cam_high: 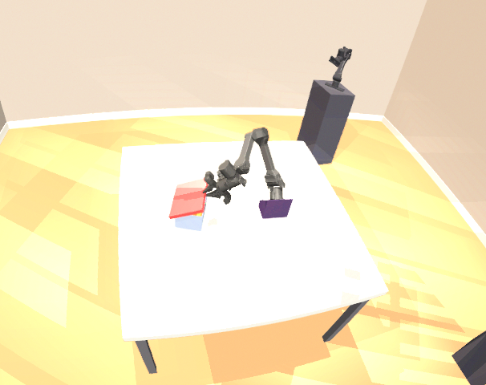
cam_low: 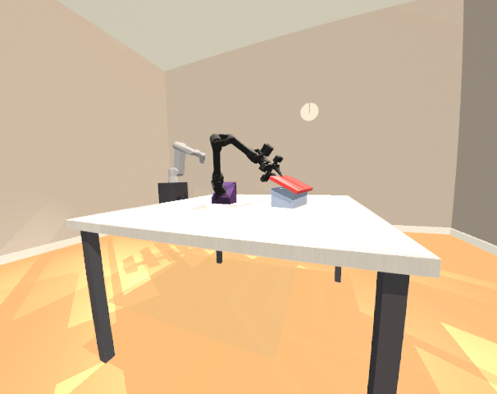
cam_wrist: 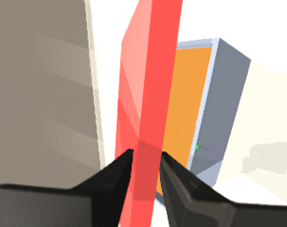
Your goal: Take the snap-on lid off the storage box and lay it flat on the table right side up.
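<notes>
The red lid (cam_high: 188,203) (cam_low: 292,184) (cam_wrist: 159,85) is tilted over the pale blue storage box (cam_high: 188,222) (cam_low: 288,199) (cam_wrist: 229,85). Its edge on the arm's side is raised clear of the box rim, and its opposite side slopes down to about the rim. Whether that low side still touches the box is too small to tell. Through the gap, the wrist view shows an orange surface (cam_wrist: 190,90) inside the box. My gripper (cam_high: 204,192) (cam_low: 280,174) (cam_wrist: 146,155) is shut on the lid's raised edge, one finger on each side. The box stands upright on the table.
The white table (cam_high: 235,269) (cam_low: 240,224) bears the box and my arm's purple base (cam_high: 275,208) (cam_low: 231,193). Off the table, a dark pedestal (cam_high: 326,119) carries another black arm (cam_high: 341,62). A white arm (cam_low: 180,161) stands on a dark block (cam_low: 172,192) behind the table.
</notes>
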Robot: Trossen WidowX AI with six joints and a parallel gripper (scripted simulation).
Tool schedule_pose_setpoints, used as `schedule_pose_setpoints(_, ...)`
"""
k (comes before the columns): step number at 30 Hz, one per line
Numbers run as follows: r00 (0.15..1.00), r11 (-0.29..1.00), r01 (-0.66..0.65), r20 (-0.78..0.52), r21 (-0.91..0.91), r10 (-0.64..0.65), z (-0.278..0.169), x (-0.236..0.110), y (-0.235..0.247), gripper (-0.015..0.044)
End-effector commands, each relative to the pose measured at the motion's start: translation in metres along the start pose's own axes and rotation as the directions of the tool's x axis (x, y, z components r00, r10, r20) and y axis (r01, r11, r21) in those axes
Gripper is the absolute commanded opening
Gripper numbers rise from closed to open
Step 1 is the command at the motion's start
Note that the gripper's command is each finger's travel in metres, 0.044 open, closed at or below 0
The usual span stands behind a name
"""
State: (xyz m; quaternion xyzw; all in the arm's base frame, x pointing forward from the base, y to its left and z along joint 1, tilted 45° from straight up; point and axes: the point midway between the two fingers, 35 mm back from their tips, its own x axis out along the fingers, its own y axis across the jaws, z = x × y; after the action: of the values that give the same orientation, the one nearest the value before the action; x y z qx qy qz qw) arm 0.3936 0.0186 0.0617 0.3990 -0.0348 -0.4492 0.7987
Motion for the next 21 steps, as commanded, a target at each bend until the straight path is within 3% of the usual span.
schedule_pose_setpoints(1, 1.0, 1.0, -0.009, -0.002, 0.013, 0.009, -0.001, -0.003, 0.011, 0.0)
schedule_pose_setpoints(21, 1.0, 1.0, -0.009, -0.003, 0.014, 0.009, 0.0, -0.004, 0.045, 0.0)
